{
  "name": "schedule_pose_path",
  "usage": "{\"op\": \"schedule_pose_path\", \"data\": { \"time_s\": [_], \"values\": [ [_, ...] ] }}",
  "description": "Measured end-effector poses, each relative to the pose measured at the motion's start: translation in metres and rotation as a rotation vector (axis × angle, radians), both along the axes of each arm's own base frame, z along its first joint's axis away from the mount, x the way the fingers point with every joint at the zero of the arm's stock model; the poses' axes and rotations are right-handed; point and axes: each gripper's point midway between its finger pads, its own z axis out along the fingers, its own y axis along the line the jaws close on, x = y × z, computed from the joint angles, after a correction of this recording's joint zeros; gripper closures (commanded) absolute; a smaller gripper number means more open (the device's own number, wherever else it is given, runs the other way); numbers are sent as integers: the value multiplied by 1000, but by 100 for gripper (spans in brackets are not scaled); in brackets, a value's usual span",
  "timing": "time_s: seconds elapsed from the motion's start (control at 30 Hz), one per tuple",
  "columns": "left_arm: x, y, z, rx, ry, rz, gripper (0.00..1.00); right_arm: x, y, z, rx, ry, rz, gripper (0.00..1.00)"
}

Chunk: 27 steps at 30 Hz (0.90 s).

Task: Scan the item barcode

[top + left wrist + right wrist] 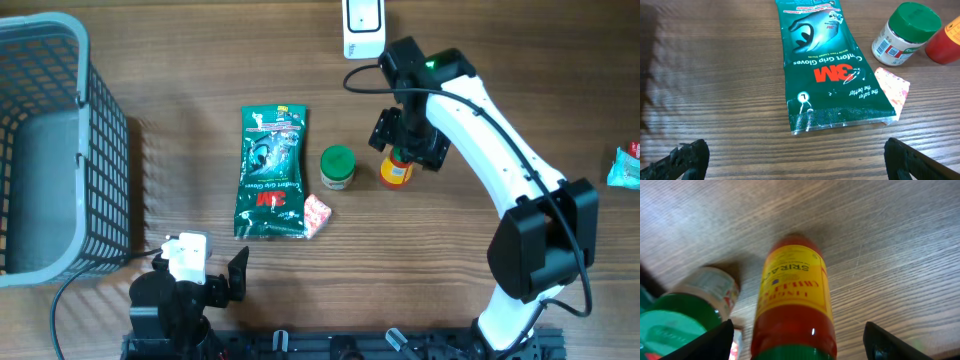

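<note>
A sriracha bottle (397, 170) with a yellow label and green cap stands upright right of centre. My right gripper (408, 140) hangs over its top. In the right wrist view the bottle (792, 300) sits between the two dark fingers (715, 342), with a gap on each side, so the right gripper (797, 342) is open and touches nothing. A white scanner (363, 25) lies at the table's far edge, just behind the right arm. My left gripper (200, 272) is at the front edge, open and empty (795, 162) over bare wood.
A green-lidded jar (337, 167) stands just left of the bottle. A green 3M glove pack (270, 172) and a small pink packet (316, 215) lie further left. A grey wire basket (50, 150) fills the left side. A teal item (627, 168) is at the right edge.
</note>
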Motion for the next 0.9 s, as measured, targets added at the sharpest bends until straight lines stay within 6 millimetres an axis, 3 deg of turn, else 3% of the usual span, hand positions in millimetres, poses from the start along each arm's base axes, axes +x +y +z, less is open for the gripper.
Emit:
{"op": "schedule_pose_path", "data": {
  "time_s": [0.13,0.63,0.9],
  "values": [
    [0,0,0,0,0,0,0,0,1,-9,5,-2,8,23],
    [0,0,0,0,0,0,0,5,5,-11,29,-20,42,65],
    [0,0,0,0,0,0,0,-1,11,-10,79,12,54,65]
  ]
}}
